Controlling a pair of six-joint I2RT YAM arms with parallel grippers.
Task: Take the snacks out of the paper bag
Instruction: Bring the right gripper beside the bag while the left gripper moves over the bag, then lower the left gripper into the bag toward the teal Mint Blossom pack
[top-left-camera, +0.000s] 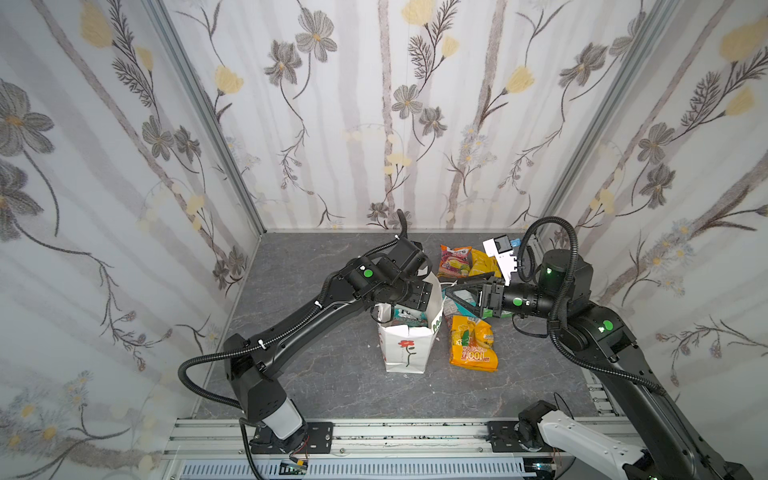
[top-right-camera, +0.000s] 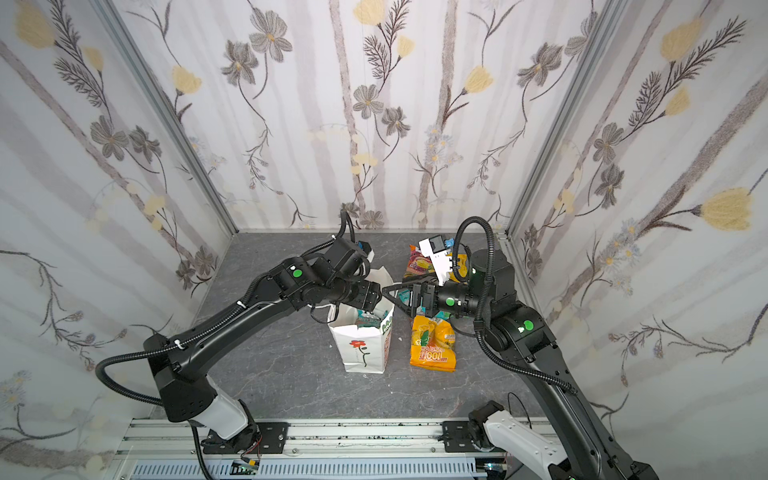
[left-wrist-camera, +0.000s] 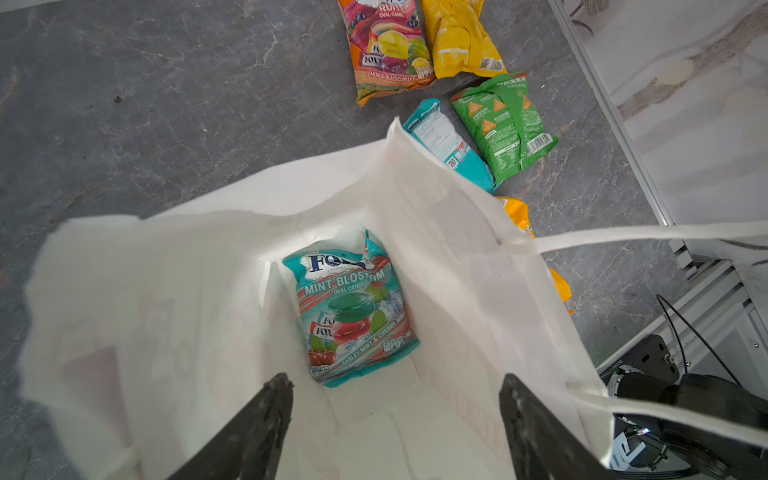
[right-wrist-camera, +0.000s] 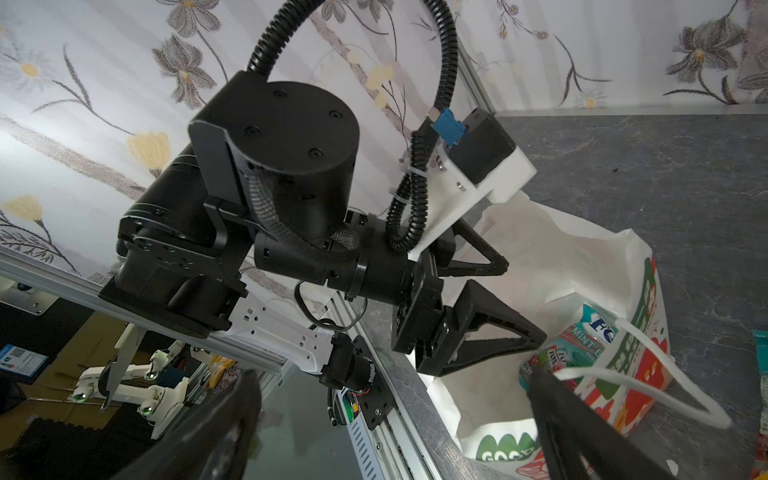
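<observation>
**Bag** (top-left-camera: 405, 353): upright at mid-table, mouth open. One snack is inside, the mint packet (left-wrist-camera: 353, 307), flat and face up on the bag floor.

**On the table, right of the bag:** orange-pink packet (left-wrist-camera: 386, 45) and yellow packet (left-wrist-camera: 457, 37) far; teal packet (left-wrist-camera: 444, 141) and green packet (left-wrist-camera: 503, 120) nearer; "100" packet (top-left-camera: 471, 345) nearest.

**Left gripper** (left-wrist-camera: 395, 380): over the bag mouth, jaws apart and empty, well above the mint packet.

**Right gripper** (top-left-camera: 455, 293): just right of the bag, jaws wide apart. One finger (right-wrist-camera: 582, 436) is beside the cord (right-wrist-camera: 648, 345), which sticks out in a loose loop.

**Handling:** the mint packet is probably light, crinkly, soft and slippery. A pinch on a sealed end or across its narrow width should hold. A hard squeeze on the belly may crack the sweets. The thin paper sides buckle easily and may lift with it.

**Table** (top-left-camera: 324, 374): grey, stone-look, flat, matt.

**Room:** flowered walls (top-left-camera: 124, 166) on three sides, aluminium rail (top-left-camera: 374, 432) at the near edge.
</observation>
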